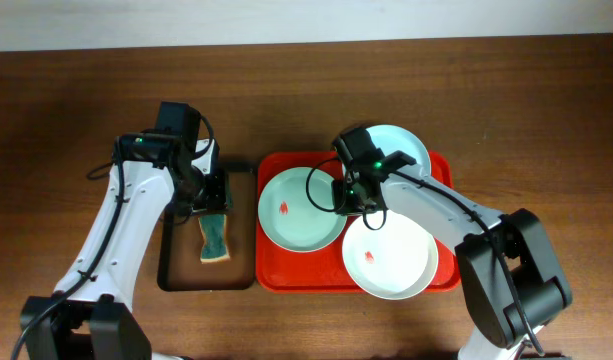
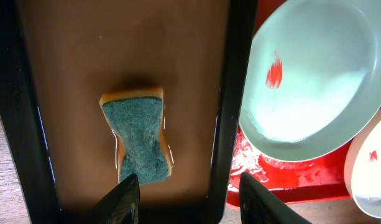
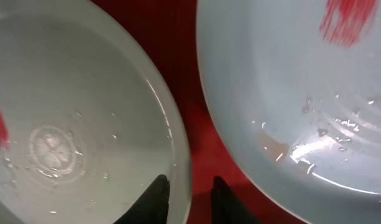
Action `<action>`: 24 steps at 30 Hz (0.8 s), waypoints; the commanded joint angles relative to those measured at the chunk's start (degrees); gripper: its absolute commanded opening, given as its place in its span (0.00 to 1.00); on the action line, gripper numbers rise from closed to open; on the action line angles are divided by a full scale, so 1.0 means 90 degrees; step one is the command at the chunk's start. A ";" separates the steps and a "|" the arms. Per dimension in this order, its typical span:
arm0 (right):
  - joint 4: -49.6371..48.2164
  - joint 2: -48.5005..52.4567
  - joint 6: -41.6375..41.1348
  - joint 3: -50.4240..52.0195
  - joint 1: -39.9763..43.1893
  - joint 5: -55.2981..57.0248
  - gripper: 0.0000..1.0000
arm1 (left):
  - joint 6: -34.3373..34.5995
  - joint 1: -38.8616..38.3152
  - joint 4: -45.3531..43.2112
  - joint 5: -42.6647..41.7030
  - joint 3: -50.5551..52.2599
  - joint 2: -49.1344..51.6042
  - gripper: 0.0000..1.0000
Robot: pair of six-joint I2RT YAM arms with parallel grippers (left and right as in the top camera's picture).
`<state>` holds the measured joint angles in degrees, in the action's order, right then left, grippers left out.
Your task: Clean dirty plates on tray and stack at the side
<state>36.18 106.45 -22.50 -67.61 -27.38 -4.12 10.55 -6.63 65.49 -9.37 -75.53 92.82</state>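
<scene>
Three pale plates lie on the red tray (image 1: 286,278). The left plate (image 1: 299,207) and the front right plate (image 1: 389,255) each have a red smear. The back plate (image 1: 404,148) is partly hidden by my right arm. My right gripper (image 1: 346,200) straddles the left plate's right rim, one finger inside the plate and one over the tray. In the right wrist view it (image 3: 189,183) is closing on that rim (image 3: 178,143). My left gripper (image 2: 190,186) is open and empty above the black tray, just behind the sponge (image 2: 139,140).
The small black tray (image 1: 166,270) sits left of the red tray and holds the green and yellow sponge (image 1: 216,238). In the right wrist view a second smeared plate (image 3: 302,93) lies close beside the straddled one. Bare wooden table surrounds both trays.
</scene>
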 commanded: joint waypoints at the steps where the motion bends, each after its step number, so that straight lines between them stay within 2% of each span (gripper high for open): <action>1: -0.0032 0.0024 -0.0083 0.0053 -0.0053 -0.0015 0.16 | 0.0061 -0.0002 0.0034 0.0051 0.0056 0.0056 0.49; 4: -0.0027 0.0024 -0.0083 0.0061 -0.0053 -0.0015 0.12 | 0.0061 -0.0002 0.0036 0.0051 0.0056 0.0056 0.49; 14: -0.0029 0.0107 -0.0085 0.0087 -0.0053 -0.0017 0.13 | 0.0061 -0.0002 0.0036 0.0049 0.0056 0.0056 0.50; 15: -0.0029 0.0107 -0.0083 0.0087 -0.0053 -0.0017 0.13 | 0.0061 -0.0002 0.0034 0.0049 0.0056 0.0056 0.99; 20: -0.0153 0.0107 -0.0083 0.0097 -0.0053 -0.0015 0.13 | 0.0061 -0.0002 0.0032 0.0049 0.0056 0.0056 0.99; 22: -0.0153 0.0109 -0.0083 0.0097 -0.0053 -0.0015 0.25 | 0.0061 -0.0002 0.0032 0.0049 0.0056 0.0056 0.99; 24: -0.0155 0.0109 -0.0083 0.0097 -0.0053 -0.0015 0.25 | 0.0061 -0.0002 0.0032 0.0049 0.0056 0.0056 0.99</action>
<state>35.00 106.48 -23.24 -67.37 -27.38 -4.12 10.76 -6.63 65.58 -9.34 -75.53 92.82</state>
